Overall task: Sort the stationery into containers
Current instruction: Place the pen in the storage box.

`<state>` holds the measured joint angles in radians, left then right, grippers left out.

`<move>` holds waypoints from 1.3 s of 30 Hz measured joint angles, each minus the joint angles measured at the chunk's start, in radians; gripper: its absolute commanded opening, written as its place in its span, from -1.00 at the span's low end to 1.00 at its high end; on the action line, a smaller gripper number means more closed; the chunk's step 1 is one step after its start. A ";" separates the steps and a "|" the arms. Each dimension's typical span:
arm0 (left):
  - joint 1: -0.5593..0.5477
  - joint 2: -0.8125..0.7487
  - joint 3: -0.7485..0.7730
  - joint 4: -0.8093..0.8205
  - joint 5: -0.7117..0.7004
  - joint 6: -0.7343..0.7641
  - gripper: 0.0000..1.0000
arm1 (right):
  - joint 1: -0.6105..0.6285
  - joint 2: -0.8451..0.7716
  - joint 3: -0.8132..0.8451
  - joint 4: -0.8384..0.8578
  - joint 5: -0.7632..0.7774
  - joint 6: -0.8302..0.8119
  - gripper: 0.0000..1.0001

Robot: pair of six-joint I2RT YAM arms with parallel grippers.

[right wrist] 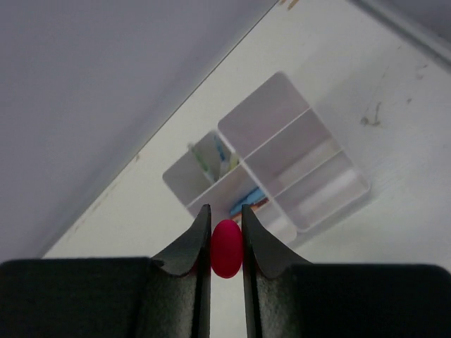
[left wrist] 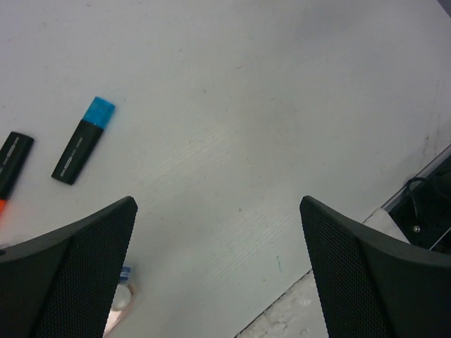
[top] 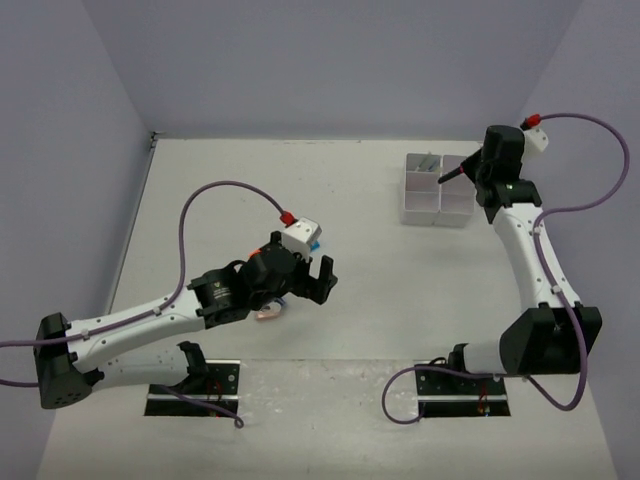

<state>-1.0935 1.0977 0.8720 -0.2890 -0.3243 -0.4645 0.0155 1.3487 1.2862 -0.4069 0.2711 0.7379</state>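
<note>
My right gripper [right wrist: 226, 209] is shut on a highlighter with a pink cap [right wrist: 226, 248], seen end-on between the pads. It hangs over the white organiser box [right wrist: 352, 184], whose compartments hold thin pens [right wrist: 211, 156] and a blue piece [right wrist: 248, 199]. From above, the held highlighter [top: 447, 177] points left over the box [top: 420, 214]. My left gripper [left wrist: 218, 204] stands wide open over bare table, nothing between its fingers. Left of it lie a blue-capped highlighter [left wrist: 84, 149] and a black one with an orange cap [left wrist: 10, 166].
A small pale roll with a blue bit [left wrist: 120, 298] lies beside my left finger, and shows pinkish under the left arm [top: 268, 312]. The table's near edge and the arm's base plate [left wrist: 423, 211] are at the right. Purple walls enclose the table.
</note>
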 measured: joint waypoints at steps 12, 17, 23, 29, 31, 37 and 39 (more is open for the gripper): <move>0.000 -0.180 -0.052 -0.157 -0.014 -0.049 1.00 | -0.002 0.232 0.131 0.118 0.446 0.088 -1.00; 0.000 -0.181 -0.052 -0.164 -0.013 -0.049 1.00 | -0.002 0.235 0.071 0.210 0.481 0.139 -1.00; 0.000 -0.180 -0.068 -0.167 -0.013 -0.048 1.00 | -0.003 0.323 0.110 0.264 0.499 0.146 -1.00; 0.000 -0.180 -0.068 -0.175 -0.015 -0.048 1.00 | -0.003 0.417 0.133 0.252 0.501 0.169 -0.98; 0.000 -0.180 -0.066 -0.182 -0.022 -0.048 1.00 | -0.003 0.433 0.133 0.245 0.501 0.176 -0.76; 0.000 -0.167 -0.044 -0.212 -0.058 -0.042 1.00 | -0.004 0.461 0.135 0.236 0.499 0.180 0.27; 0.000 -0.154 -0.030 -0.220 -0.072 -0.040 1.00 | -0.004 0.464 0.136 0.235 0.494 0.173 0.31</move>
<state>-1.0931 0.9441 0.8419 -0.5086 -0.3963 -0.5045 0.0120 1.8122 1.4219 -0.1722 0.7655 0.9110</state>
